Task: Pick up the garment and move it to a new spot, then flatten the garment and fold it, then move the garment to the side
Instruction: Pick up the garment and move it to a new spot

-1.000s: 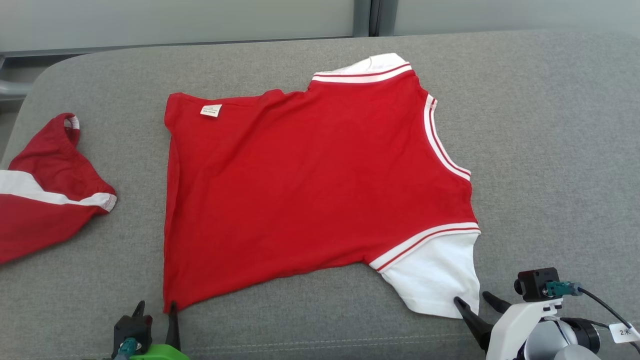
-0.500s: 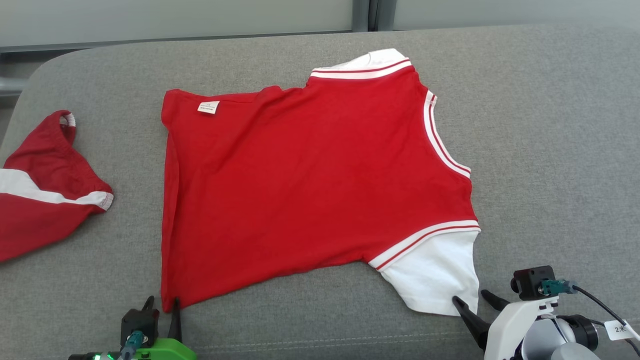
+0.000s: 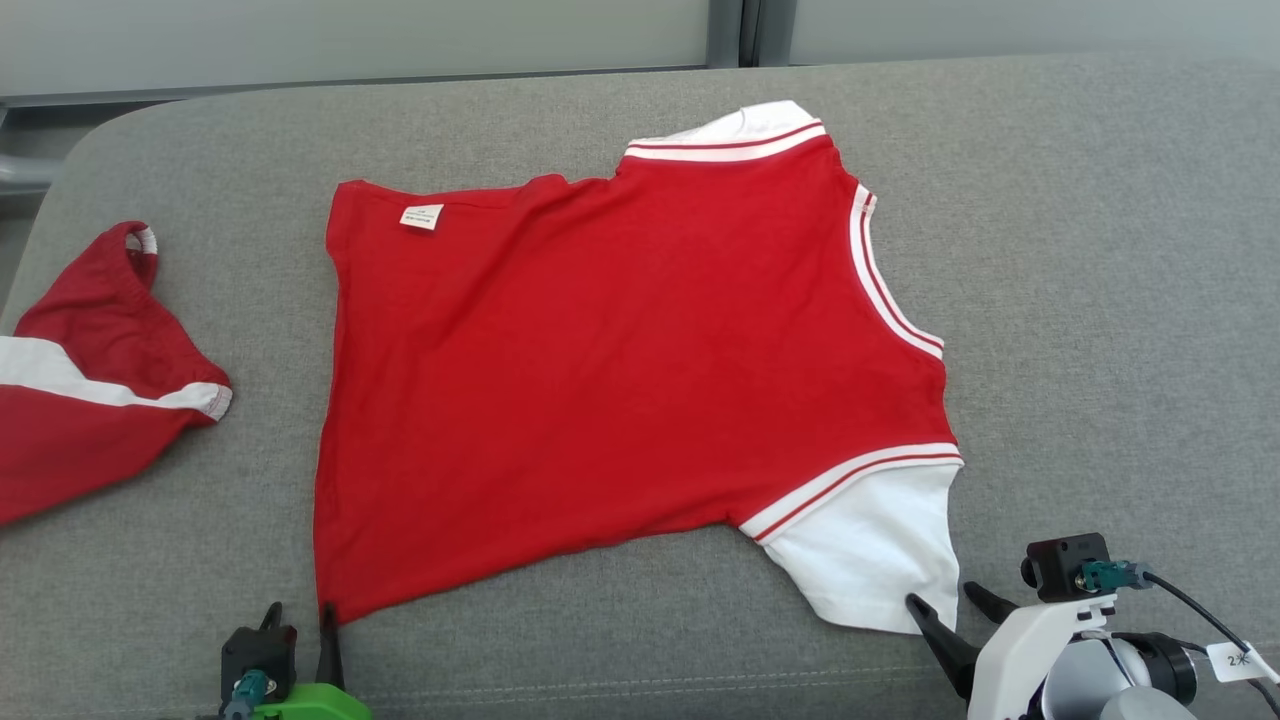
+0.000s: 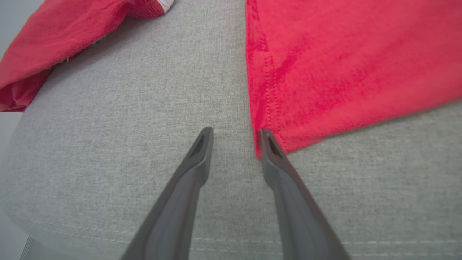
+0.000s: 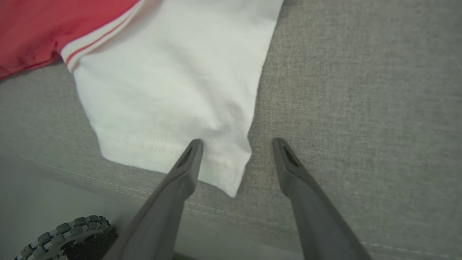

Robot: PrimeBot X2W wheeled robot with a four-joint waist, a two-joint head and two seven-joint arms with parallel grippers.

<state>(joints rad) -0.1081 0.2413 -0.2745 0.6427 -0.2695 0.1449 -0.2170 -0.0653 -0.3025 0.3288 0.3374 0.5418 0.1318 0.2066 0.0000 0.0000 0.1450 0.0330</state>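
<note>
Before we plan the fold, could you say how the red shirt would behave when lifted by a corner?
Probably floppy: the red shirt lies thin and flat on the grey cushion, so it should sag below the grip. Likely light, judging by the soft creases in its white sleeve.

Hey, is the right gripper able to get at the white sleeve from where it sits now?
Probably yes: the right gripper is open, a corner of the white sleeve lies between its fingers on the grey cushion, nothing covering it.
</note>
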